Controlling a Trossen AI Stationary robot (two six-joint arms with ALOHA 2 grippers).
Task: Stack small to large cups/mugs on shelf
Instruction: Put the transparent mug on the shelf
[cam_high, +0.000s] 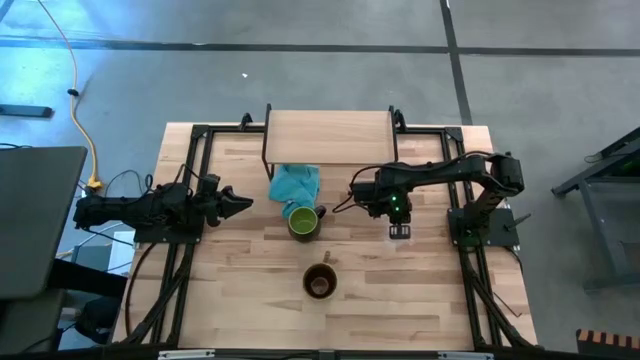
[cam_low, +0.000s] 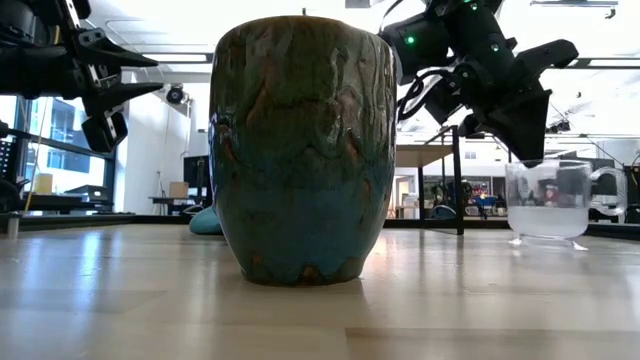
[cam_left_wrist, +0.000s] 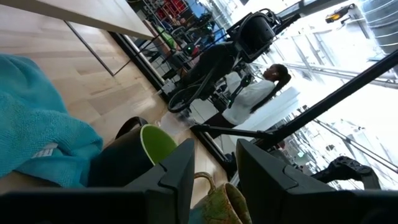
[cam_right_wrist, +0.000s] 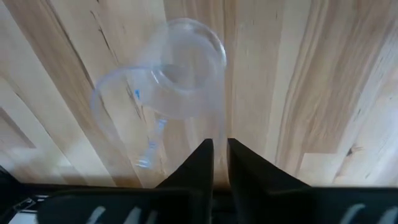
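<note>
The clear glass cup (cam_right_wrist: 165, 81) stands upright on the table at the right (cam_high: 400, 232), with my right gripper (cam_right_wrist: 220, 155) at its rim, pointing steeply down. The green-lined dark mug (cam_high: 303, 221) stands on its base mid-table beside the teal cloth (cam_high: 295, 182). Nearer the front edge stands the brown mug (cam_high: 320, 281), which fills the low view (cam_low: 303, 150). The shelf (cam_high: 330, 138) stands at the table's far side with nothing on its board. My left gripper (cam_high: 240, 203) waits level and open at the table's left, pointing at the green mug (cam_left_wrist: 155, 146). My right gripper has the cup's thin wall at the rim (cam_right_wrist: 221, 134) in the narrow gap between its fingers, one finger inside and one outside. It comes from above, slanting down. The cup stands upright with its base on the table (cam_low: 546, 238).
The teal cloth lies crumpled by the shelf's front left leg. Black rails run along the table's left and right sides (cam_high: 470, 270). Bare tabletop lies between the brown mug and the glass cup. A person (cam_left_wrist: 255, 93) shows in the room beyond the table.
</note>
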